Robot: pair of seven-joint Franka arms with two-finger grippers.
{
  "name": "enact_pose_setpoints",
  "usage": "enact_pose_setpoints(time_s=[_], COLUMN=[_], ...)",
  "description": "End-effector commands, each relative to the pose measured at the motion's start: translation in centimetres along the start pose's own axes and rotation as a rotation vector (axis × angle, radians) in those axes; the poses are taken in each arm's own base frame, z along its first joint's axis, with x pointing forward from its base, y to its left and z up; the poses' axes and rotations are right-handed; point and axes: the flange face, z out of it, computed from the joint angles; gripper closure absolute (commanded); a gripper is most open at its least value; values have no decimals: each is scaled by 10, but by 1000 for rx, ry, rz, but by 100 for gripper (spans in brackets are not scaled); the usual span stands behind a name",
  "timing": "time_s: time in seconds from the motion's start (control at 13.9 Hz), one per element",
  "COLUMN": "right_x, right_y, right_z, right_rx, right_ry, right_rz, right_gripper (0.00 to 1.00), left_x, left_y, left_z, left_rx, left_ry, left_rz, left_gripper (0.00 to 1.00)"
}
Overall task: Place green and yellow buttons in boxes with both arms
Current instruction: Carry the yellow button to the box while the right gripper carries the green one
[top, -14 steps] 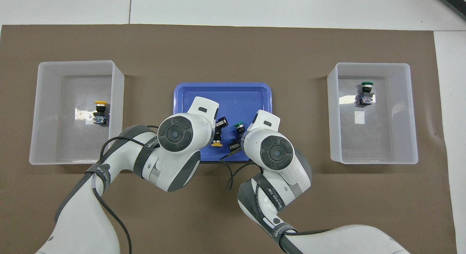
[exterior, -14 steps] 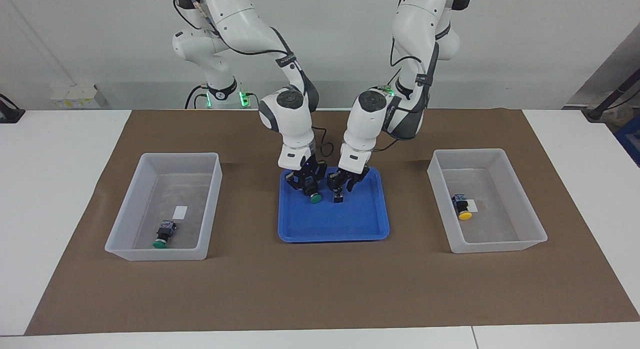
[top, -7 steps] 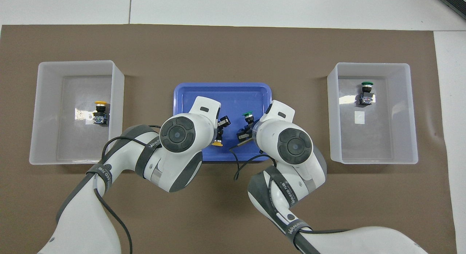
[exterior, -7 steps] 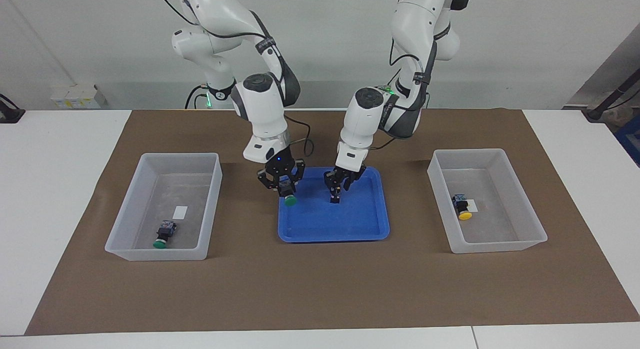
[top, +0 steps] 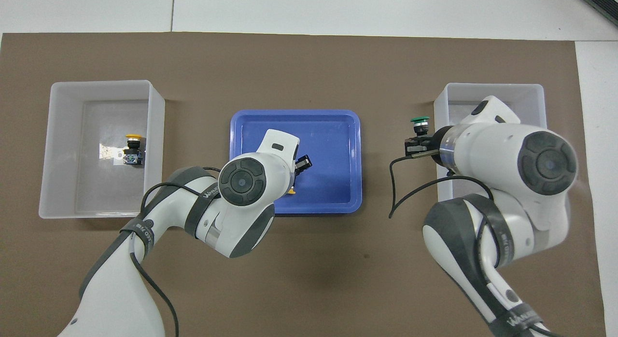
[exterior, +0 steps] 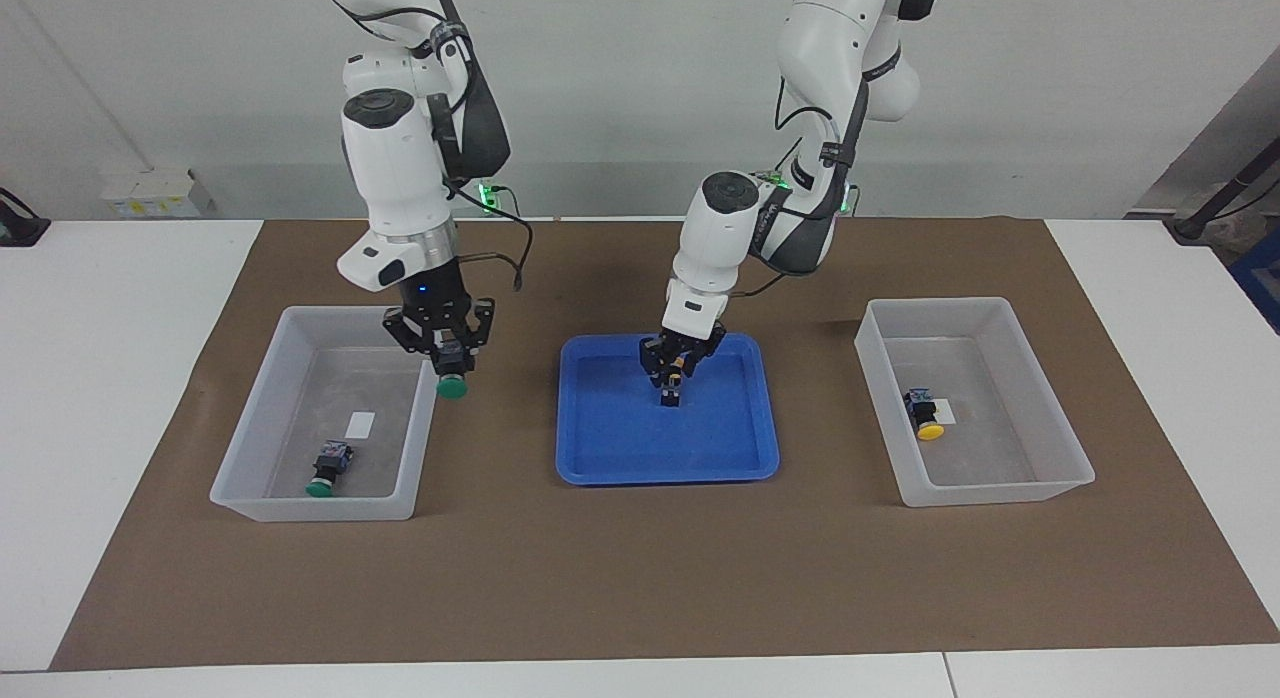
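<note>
Green and yellow buttons [exterior: 452,385]: four are counted, two already lodged in boxes, one gripped by the right claw, one between the left claw's opening fingers
Worktop [exterior: 100,328]: white, overlaid by a brown mat [exterior: 640,578] on which everything is set
Right arm [exterior: 400,178]: extended toward its own end of the worktop
Left arm [exterior: 720,228]: bent down over the middle
Boxes: one [exterior: 300,313] is placed at the right arm's end, the other [exterior: 965,303] at the left arm's end, with the tray between them
Blue tray [exterior: 665,473]: only the left claw's button is seen over it
Right claw [exterior: 447,356]: clenched on the carried green button [top: 419,119], cap pointed sideways, away from the robots; it is held above the tray-side wall of the right arm's box, not yet over the floor
Left claw [exterior: 672,373]: opening round the yellow button [exterior: 672,398], low over the tray; whether the button is lifted off the floor cannot be told
Stored green button [exterior: 327,468]: laid on its side in the right arm's box, near the end farther from the robots
Stored yellow button [exterior: 925,416]: laid on its side in the left arm's box, beside the label
Handling: each button is judged small, light and rigid; the smooth round cap is expected to slip, so the squarish black body is best taken across its flat faces
Release: a low drop is advised, since the round cap may let a button roll
</note>
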Motion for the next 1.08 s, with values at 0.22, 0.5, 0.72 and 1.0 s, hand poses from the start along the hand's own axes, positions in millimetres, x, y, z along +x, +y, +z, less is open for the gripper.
enact_pose_setpoints(time_s=[0.22, 0.5, 0.72, 1.0], right_x=[2, 9, 17, 28], right_y=[78, 113, 132, 141], right_z=[24, 63, 86, 108], right_rx=[-41, -49, -52, -44], right_ry=[-9, 0, 6, 2], right_rz=[108, 84, 40, 60], right_gripper=[100, 100, 100, 100], left_x=[-8, -10, -10, -8], left_y=[2, -2, -3, -6], left_z=[11, 19, 21, 23], left_rx=[8, 27, 35, 50], left_ry=[2, -4, -4, 1], left_rz=[115, 165, 173, 186], left_gripper=[37, 39, 46, 81])
